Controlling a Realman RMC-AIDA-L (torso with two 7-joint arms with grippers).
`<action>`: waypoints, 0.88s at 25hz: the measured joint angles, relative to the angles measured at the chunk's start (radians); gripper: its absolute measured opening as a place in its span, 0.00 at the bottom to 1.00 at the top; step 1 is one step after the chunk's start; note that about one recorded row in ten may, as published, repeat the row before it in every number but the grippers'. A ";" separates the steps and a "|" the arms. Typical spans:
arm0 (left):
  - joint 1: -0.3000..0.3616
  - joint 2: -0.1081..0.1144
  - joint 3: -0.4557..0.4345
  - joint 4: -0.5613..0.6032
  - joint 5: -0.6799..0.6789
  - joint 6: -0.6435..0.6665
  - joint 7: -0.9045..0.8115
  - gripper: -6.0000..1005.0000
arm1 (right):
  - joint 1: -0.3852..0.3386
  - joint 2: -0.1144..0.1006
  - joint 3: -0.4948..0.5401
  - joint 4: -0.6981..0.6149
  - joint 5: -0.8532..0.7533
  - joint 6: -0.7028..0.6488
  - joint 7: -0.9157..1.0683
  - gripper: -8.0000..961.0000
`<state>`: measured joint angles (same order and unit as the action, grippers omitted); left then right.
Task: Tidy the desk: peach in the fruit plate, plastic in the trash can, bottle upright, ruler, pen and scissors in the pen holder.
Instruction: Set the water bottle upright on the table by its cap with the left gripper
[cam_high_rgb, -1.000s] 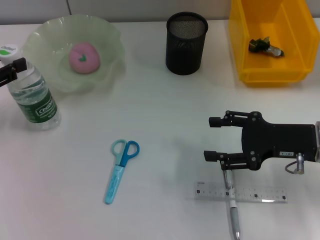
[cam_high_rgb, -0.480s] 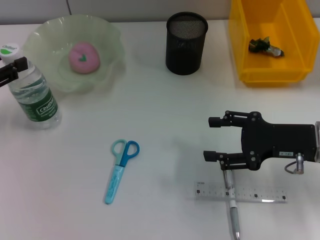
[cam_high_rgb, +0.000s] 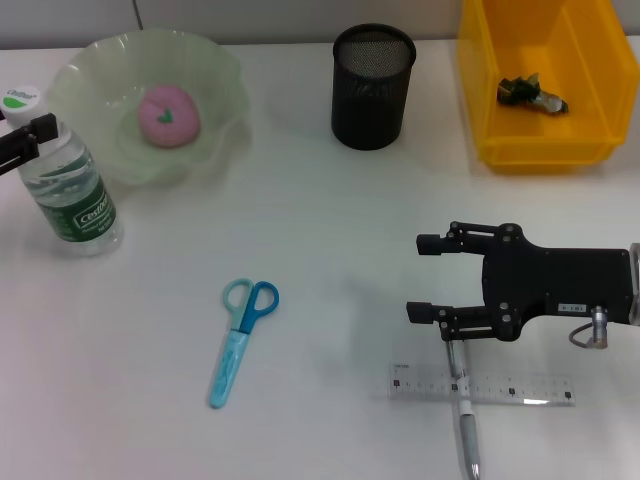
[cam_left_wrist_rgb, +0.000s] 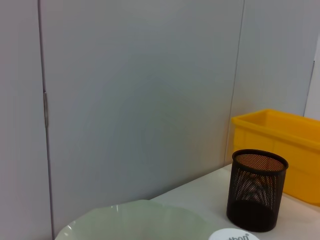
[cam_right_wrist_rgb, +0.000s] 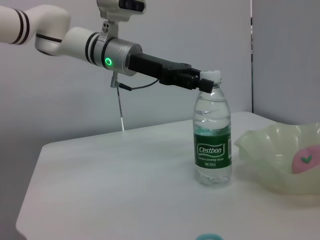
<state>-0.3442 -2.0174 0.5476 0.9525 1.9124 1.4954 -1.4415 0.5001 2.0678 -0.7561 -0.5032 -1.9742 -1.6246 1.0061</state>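
Observation:
The clear water bottle (cam_high_rgb: 67, 190) with a green label stands upright at the left edge; it also shows in the right wrist view (cam_right_wrist_rgb: 213, 142). My left gripper (cam_high_rgb: 22, 140) is shut on its neck just under the white cap (cam_left_wrist_rgb: 232, 235). The pink peach (cam_high_rgb: 168, 115) lies in the pale green fruit plate (cam_high_rgb: 215, 75). The blue scissors (cam_high_rgb: 240, 340) lie flat at centre left. The clear ruler (cam_high_rgb: 482, 385) lies across the silver pen (cam_high_rgb: 466, 425) at the front right. My right gripper (cam_high_rgb: 423, 277) is open and empty, just behind them. The black mesh pen holder (cam_high_rgb: 372, 85) stands at the back.
A yellow bin (cam_high_rgb: 540, 150) at the back right holds a crumpled piece of plastic (cam_high_rgb: 530, 93). The table's left edge runs close to the bottle. A wall stands behind the table.
The bottle has shifted very slightly in my left gripper. The right arm has not moved.

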 joint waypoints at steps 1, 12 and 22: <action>0.000 0.000 0.000 0.000 0.000 0.000 0.000 0.48 | 0.000 0.000 0.000 0.000 0.000 0.000 0.000 0.82; -0.003 -0.001 0.004 -0.001 0.005 0.000 0.002 0.48 | 0.002 0.000 0.000 0.000 0.000 0.000 0.000 0.82; -0.006 -0.001 0.005 -0.001 0.006 -0.001 0.003 0.49 | 0.003 0.000 0.001 0.000 0.000 0.000 -0.001 0.82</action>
<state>-0.3502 -2.0187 0.5523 0.9520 1.9183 1.4942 -1.4388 0.5031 2.0678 -0.7548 -0.5031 -1.9742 -1.6245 1.0054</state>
